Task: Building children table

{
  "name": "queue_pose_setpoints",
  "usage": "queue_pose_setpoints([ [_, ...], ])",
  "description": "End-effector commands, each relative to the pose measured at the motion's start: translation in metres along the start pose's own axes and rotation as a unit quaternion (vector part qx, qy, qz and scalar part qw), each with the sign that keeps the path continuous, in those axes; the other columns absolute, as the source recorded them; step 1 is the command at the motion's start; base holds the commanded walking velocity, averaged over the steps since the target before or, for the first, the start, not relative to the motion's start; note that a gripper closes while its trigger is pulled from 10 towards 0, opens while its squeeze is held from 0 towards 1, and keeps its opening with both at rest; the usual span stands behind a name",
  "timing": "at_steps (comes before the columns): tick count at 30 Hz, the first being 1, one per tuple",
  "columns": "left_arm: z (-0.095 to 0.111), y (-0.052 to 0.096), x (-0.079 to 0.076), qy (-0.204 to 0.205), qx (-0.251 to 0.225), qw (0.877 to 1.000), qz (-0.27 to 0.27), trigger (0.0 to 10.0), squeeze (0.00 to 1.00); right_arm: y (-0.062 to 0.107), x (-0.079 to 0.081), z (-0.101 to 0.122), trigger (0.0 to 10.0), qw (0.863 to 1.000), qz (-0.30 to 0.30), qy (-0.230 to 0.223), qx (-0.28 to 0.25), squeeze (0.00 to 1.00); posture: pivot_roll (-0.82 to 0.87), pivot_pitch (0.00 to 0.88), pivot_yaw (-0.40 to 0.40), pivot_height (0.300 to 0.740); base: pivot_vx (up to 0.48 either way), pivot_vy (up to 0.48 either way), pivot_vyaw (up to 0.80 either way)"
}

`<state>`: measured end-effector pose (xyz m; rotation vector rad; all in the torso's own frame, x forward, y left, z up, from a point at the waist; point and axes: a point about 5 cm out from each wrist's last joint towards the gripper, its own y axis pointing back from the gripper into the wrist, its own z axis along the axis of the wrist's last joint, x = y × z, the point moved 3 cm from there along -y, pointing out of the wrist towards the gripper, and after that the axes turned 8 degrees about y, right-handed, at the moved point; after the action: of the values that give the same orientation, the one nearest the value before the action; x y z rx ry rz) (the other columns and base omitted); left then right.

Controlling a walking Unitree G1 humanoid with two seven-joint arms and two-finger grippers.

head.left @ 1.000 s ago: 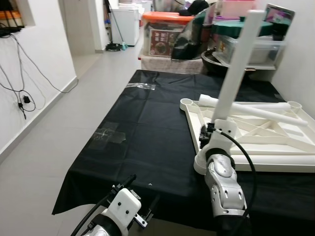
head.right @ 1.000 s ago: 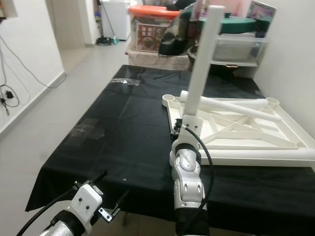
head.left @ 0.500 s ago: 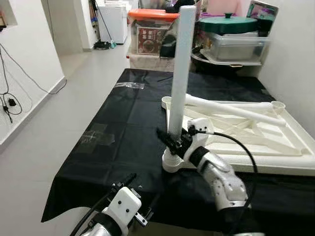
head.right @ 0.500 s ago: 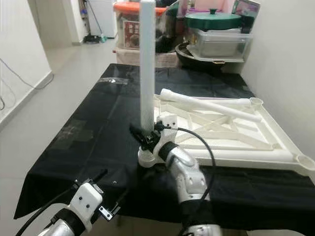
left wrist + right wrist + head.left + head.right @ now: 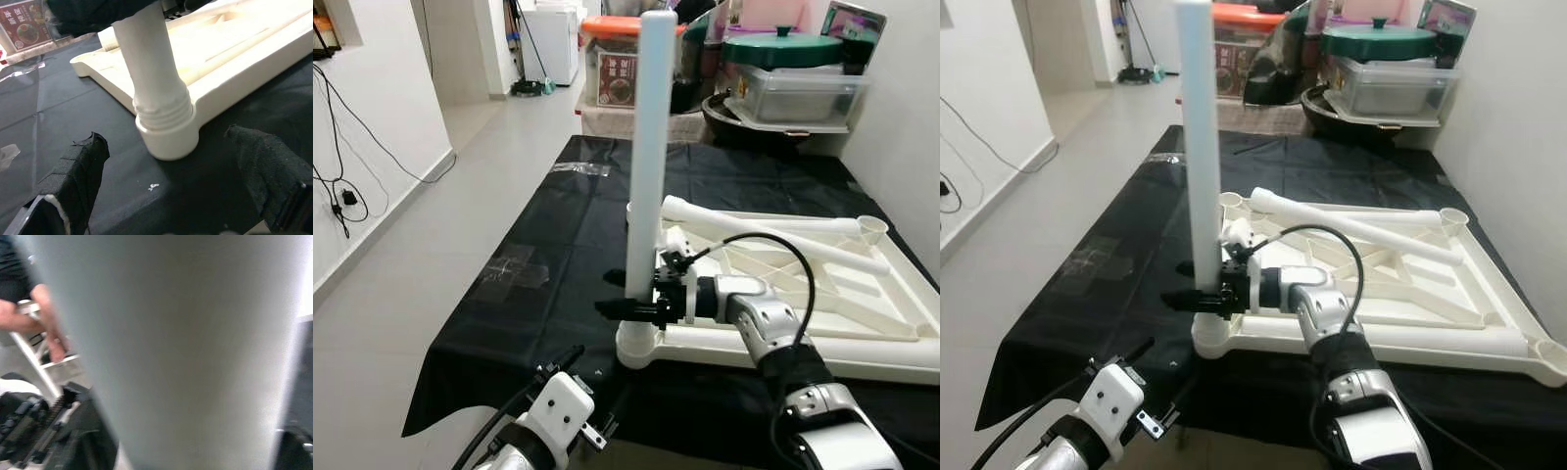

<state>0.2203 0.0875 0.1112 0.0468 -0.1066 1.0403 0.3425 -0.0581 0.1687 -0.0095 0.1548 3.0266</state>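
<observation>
One white leg (image 5: 649, 157) stands upright, its long axis vertical, seated in the near-left corner socket (image 5: 637, 345) of the upturned tabletop (image 5: 862, 323). Our right tool (image 5: 628, 307) clamps it just above the socket. Our left tool (image 5: 166, 186), spread wide, hangs lower, near that corner.

Bright, even indoor light; head views sharp. The white plastic table leg (image 5: 195, 342) blurs close-up (right wrist view).
</observation>
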Motion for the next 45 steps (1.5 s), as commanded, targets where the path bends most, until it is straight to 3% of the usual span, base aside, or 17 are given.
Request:
queue_pose_setpoints([
  [1, -0.002, 0.001, -0.001, 0.003, 0.007, 1.0, -0.003, 10.0, 0.0, -0.011, 0.007, 0.004, 0.0, 0.999, 0.038, 0.012, 0.001, 0.0, 0.11, 0.008, -0.061, 0.74, 0.0, 0.0, 0.0],
  [10, -0.003, 0.003, -0.002, 0.006, 0.007, 1.0, -0.002, 10.0, 0.0, -0.008, -0.011, -0.003, 0.0, 0.993, -0.114, 0.015, -0.038, 0.0, 0.08, 0.0, -0.051, 0.74, 0.0, 0.0, 0.0],
  [14, -0.005, 0.003, -0.002, 0.006, 0.009, 1.0, -0.003, 10.0, 0.0, 0.012, -0.038, -0.012, 0.0, 0.941, -0.338, 0.004, -0.035, 0.0, 0.06, 0.0, -0.044, 0.74, 0.0, 0.0, 0.0],
  [15, -0.006, 0.004, -0.001, 0.007, 0.011, 1.0, -0.004, 10.0, 0.0, 0.038, -0.048, -0.022, 0.0, 0.865, -0.501, -0.014, -0.013, 0.0, 0.05, 0.0, -0.038, 0.74, 0.0, 0.0, 0.0],
  [19, -0.006, 0.004, -0.001, 0.007, 0.011, 1.0, -0.004, 10.0, 0.0, 0.045, -0.049, -0.024, 0.0, 0.844, -0.535, -0.018, -0.007, 0.0, 0.05, 0.0, -0.038, 0.74, 0.0, 0.0, 0.0],
  [21, -0.006, 0.003, -0.001, 0.007, 0.011, 1.0, -0.007, 10.0, 0.0, 0.073, -0.034, -0.034, 0.0, 0.731, -0.68, -0.054, 0.002, 0.0, 0.05, 0.0, -0.039, 0.74, 0.0, 0.0, 0.0],
  [22, -0.006, 0.003, -0.001, 0.007, 0.011, 1.0, -0.007, 10.0, 0.0, 0.073, -0.034, -0.034, 0.0, 0.731, -0.68, -0.054, 0.002, 0.0, 0.05, 0.0, -0.039, 0.74, 0.0, 0.0, 0.0],
  [25, -0.007, 0.002, -0.001, 0.006, 0.012, 1.0, -0.008, 10.0, 0.0, 0.087, -0.006, -0.045, 0.0, 0.626, -0.772, -0.112, 0.006, 0.0, 0.06, 0.0, -0.041, 0.74, 0.0, 0.0, 0.0],
  [29, -0.008, 0.002, -0.001, 0.005, 0.012, 1.0, -0.007, 10.0, 0.0, 0.079, -0.002, -0.045, 0.0, 0.622, -0.773, -0.123, 0.001, 0.0, 0.06, 0.0, -0.041, 0.74, 0.0, 0.0, 0.0],
  [30, -0.008, 0.002, -0.001, 0.005, 0.012, 1.0, -0.008, 10.0, 0.0, 0.063, -0.005, -0.04, 7.0, 0.654, -0.746, -0.124, -0.021, 0.0, 0.06, 0.0, -0.041, 0.74, 0.0, 0.0, 0.0],
  [32, -0.008, 0.002, -0.001, 0.005, 0.012, 1.0, -0.008, 10.0, 0.0, 0.051, -0.007, -0.036, 7.0, 0.672, -0.729, -0.125, -0.035, 0.0, 0.06, 0.0, -0.041, 0.74, 0.0, 0.0, 0.0],
  [33, -0.008, 0.002, -0.001, 0.006, 0.012, 1.0, -0.008, 10.0, 0.0, 0.042, -0.008, -0.031, 10.0, 0.695, -0.709, -0.112, -0.045, 0.01, 0.06, 0.0, -0.042, 0.74, 0.0, 0.0, 0.0],
  [34, -0.007, 0.001, -0.001, 0.006, 0.012, 1.0, -0.008, 10.0, 0.0, 0.032, -0.011, -0.026, 10.0, 0.722, -0.681, -0.106, -0.06, 1.0, 0.05, 0.0, -0.043, 0.74, 0.0, 0.0, 0.0],
  [36, -0.007, 0.001, 0.0, 0.006, 0.011, 1.0, -0.008, 10.0, 0.0, 0.024, -0.015, -0.02, 10.0, 0.763, -0.635, -0.088, -0.082, 1.0, 0.06, 0.0, -0.045, 0.74, 0.0, 0.0, 0.0],
  [37, -0.007, 0.001, 0.0, 0.006, 0.011, 1.0, -0.009, 10.0, 0.0, 0.023, -0.016, -0.019, 10.0, 0.769, -0.627, -0.085, -0.086, 0.0, 0.06, 0.0, -0.045, 0.74, 0.0, 0.0, 0.0],
  [43, -0.007, 0.0, 0.001, 0.006, 0.01, 1.0, -0.006, 10.0, 0.0, 0.009, -0.014, -0.01, 10.0, 0.889, -0.437, -0.081, -0.114, 0.0, 0.06, 0.0, -0.044, 0.74, 0.0, 0.0, 0.0],
  [45, -0.007, 0.0, 0.001, 0.006, 0.01, 1.0, -0.006, 10.0, 0.0, 0.009, -0.014, -0.01, 10.0, 0.889, -0.437, -0.081, -0.114, 0.0, 0.06, 0.0, -0.044, 0.74, 0.0, 0.0, 0.0],
])
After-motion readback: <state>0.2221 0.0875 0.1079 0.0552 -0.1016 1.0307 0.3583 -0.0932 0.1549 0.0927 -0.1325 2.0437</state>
